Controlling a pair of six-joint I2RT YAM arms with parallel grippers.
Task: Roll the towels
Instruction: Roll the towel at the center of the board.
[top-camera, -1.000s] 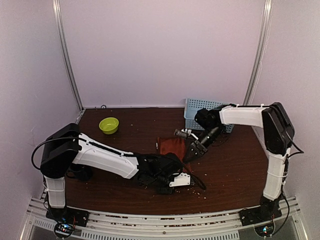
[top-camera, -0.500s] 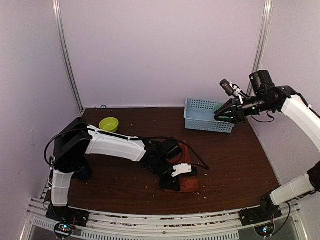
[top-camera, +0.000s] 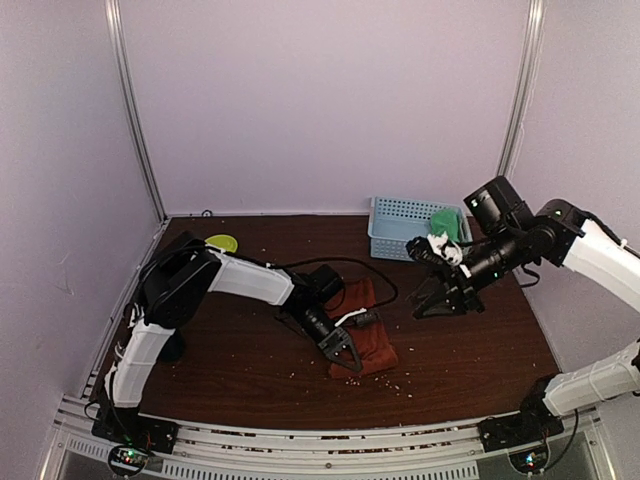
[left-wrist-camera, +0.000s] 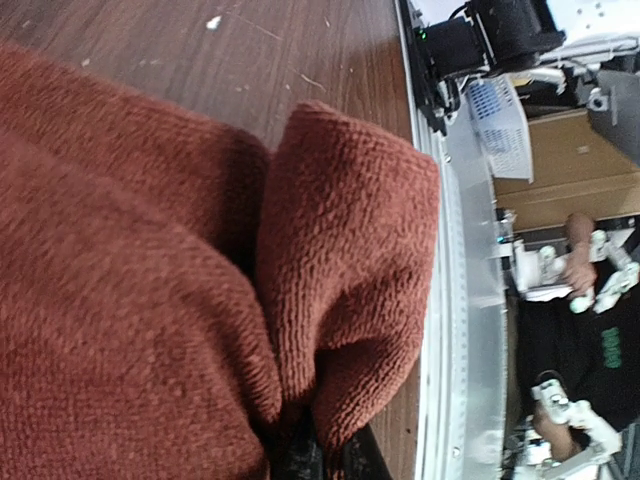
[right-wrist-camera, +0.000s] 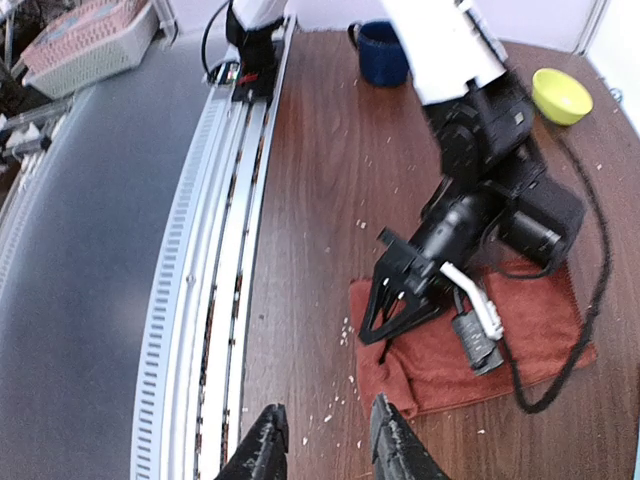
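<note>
Rust towel (top-camera: 375, 345) lies near centre, one fold pinched in the closed left gripper (top-camera: 343, 356); right gripper (right-wrist-camera: 328, 410) hovers right, fingers parted, empty.

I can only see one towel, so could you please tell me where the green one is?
In the top view the green towel lies in the right end of the light-blue basket at the far right of the table.

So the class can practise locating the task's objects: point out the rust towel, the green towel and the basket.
rust towel (top-camera: 378, 350), top view, its near folded end.
green towel (top-camera: 446, 221), top view, its visible top.
basket (top-camera: 392, 246), top view, its front wall.
</note>
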